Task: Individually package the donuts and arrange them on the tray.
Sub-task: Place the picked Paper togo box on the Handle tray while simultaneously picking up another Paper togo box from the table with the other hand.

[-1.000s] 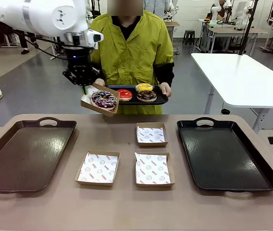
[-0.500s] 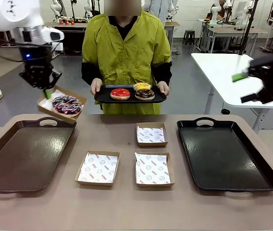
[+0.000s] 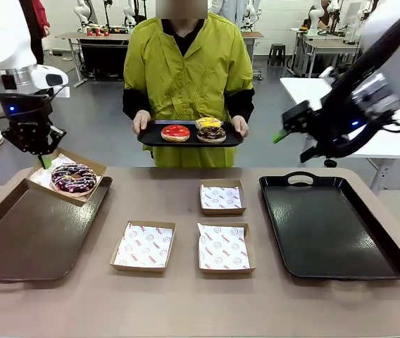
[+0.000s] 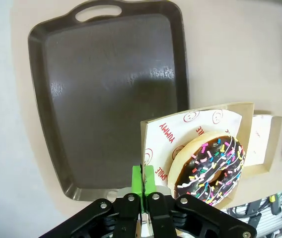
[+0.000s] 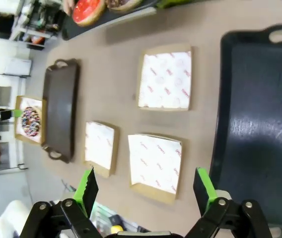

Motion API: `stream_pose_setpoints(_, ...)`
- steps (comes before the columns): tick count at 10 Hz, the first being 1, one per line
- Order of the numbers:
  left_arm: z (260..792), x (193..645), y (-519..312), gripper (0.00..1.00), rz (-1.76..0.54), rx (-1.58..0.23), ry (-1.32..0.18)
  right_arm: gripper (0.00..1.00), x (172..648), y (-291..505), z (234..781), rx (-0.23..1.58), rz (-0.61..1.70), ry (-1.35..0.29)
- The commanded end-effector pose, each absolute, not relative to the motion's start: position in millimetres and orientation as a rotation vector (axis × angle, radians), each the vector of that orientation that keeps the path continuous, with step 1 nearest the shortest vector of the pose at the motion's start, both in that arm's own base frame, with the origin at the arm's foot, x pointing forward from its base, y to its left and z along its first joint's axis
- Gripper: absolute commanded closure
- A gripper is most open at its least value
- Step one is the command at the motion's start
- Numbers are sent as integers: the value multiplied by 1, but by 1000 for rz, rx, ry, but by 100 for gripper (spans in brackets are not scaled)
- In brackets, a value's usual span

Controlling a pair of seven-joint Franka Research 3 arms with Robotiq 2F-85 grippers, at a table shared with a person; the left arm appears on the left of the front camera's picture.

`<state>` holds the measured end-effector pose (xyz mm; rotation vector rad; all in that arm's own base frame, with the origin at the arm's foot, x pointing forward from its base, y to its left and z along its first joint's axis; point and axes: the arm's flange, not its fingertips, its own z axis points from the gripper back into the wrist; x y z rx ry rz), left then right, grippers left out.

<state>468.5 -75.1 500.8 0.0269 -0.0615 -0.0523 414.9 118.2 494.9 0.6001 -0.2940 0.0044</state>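
Note:
A chocolate donut with coloured sprinkles lies in a brown cardboard tray lined with printed white paper. My left gripper is shut on that tray's edge and holds it tilted just above the far right corner of the brown serving tray. Across the table a person holds a black tray with a red donut, a yellow donut and a chocolate donut. My right gripper hangs open and empty above the table's right side.
Three paper-lined cardboard trays without donuts sit mid-table. A black serving tray lies at the right. A white table stands behind the right arm.
My left arm has carried the boxed donut left and down, from in front of the person to the brown tray's corner. My right arm has swung in from the right.

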Motion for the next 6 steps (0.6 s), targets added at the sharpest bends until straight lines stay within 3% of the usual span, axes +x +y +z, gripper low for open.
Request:
stream_pose_setpoints(1,490,467,-64,99,-32,7,-89,0,425,138,494,529,-11,-261)
stream_pose_setpoints(6,494,469,-68,99,-39,24,-68,0,417,132,486,563,7,-273)
